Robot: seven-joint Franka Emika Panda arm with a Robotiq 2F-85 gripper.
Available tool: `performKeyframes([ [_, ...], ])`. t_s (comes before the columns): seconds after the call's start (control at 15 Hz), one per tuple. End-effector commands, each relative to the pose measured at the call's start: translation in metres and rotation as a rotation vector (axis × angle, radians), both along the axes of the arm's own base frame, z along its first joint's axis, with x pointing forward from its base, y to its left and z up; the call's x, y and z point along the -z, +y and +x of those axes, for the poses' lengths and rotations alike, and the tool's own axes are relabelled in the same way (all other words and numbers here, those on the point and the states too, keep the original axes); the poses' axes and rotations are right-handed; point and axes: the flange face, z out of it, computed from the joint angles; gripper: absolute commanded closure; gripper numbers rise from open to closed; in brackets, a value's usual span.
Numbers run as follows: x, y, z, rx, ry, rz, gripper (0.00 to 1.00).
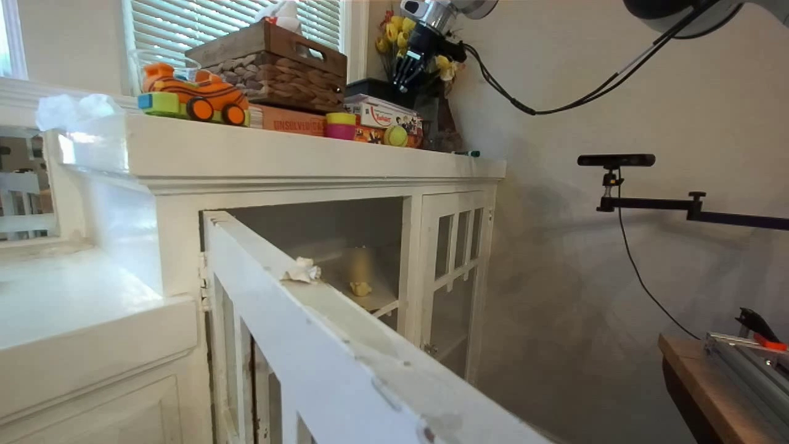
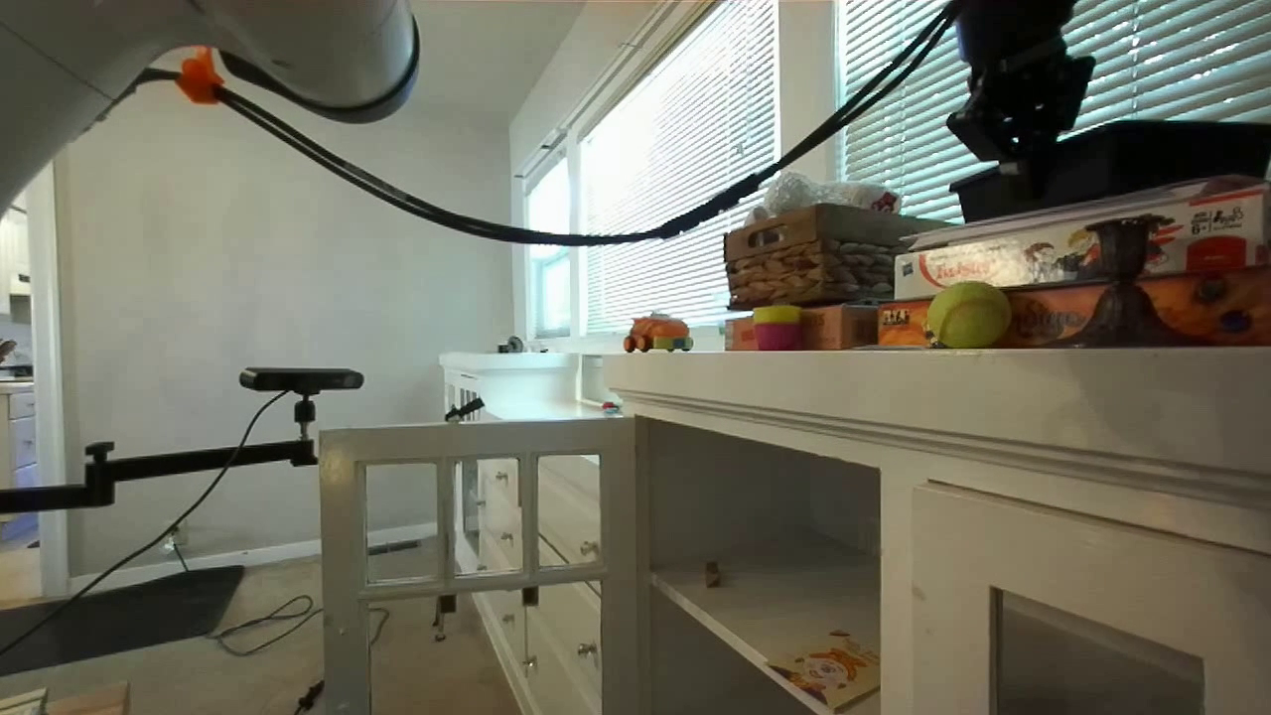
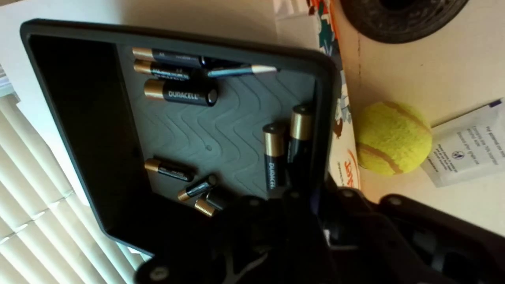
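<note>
We see a white cabinet [image 2: 894,397] below our claw [image 1: 400,83], its door [image 2: 343,556] standing open. Two boxes [image 2: 1033,253] lie stacked beneath the claw. Just over them is the black bin [image 3: 177,41], pinched at the edge between the claw's narrow jaws. Lower than the claw, beside the boxes, we spot a ball [image 3: 394,138]; batteries [image 3: 181,92] lie inside the bin, near the claw.
</note>
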Motion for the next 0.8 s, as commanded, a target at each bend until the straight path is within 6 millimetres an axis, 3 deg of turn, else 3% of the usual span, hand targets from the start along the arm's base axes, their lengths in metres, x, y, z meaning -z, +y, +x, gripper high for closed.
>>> performKeyframes([
  [0.0, -0.006, 0.001, 0.001, -0.005, 0.017, -0.032, 0.97],
  [0.73, -0.036, 0.009, -0.008, 0.019, -0.006, -0.061, 0.97],
])
